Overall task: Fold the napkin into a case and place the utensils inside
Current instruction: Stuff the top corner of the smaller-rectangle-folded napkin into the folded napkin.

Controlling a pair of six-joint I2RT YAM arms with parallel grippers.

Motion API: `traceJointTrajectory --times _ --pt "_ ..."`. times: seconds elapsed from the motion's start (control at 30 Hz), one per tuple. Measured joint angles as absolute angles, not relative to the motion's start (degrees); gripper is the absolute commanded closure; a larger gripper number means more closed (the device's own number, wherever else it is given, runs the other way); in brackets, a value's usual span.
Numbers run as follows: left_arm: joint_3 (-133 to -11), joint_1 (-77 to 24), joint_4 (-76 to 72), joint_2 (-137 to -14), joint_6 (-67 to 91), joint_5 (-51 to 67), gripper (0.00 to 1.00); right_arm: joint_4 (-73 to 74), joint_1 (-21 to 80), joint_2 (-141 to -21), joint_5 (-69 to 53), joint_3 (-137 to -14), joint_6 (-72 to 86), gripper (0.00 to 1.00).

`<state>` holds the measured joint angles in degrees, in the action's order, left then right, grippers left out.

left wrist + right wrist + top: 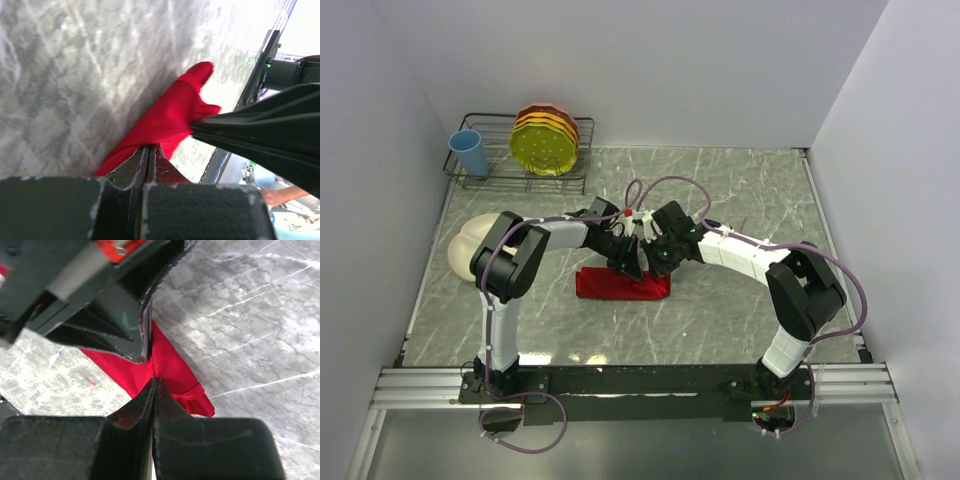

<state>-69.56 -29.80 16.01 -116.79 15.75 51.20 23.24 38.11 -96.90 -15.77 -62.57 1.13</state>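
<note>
Pincers both clench cloth: the left gripper [149, 156] and the right gripper [153, 385] each pinch the red napkin [620, 285], a narrow folded strip at mid-frame on the table [740, 200]. Folding looks partly done; no utensils show, so loading them is not yet done.

Grey veined table [750, 200]. Bears at its middle the red napkin [620, 286], folded into a flat strip. Holds a wire rack [510, 180] in the far left corner, with blue cup [470, 152] and stacked plates [546, 140]. Carries a cream plate [468, 250] near the left edge.
</note>
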Motion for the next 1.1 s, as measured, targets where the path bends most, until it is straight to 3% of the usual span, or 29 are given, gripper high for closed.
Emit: traceJointTrajectory --times 0.73,1.03,1.1 --pt "-75.88 -29.76 18.28 -120.84 20.62 52.62 0.96 21.76 37.98 -97.71 -14.09 -62.57 0.95 1.00" --pt "-71.37 -28.12 10.48 -119.46 25.63 52.97 0.61 21.82 36.03 -99.74 -12.64 -62.57 1.34 1.00" --pt "-68.05 -26.74 7.55 -116.86 27.40 53.10 0.59 21.87 35.24 -100.62 -12.67 -62.57 1.63 1.00"
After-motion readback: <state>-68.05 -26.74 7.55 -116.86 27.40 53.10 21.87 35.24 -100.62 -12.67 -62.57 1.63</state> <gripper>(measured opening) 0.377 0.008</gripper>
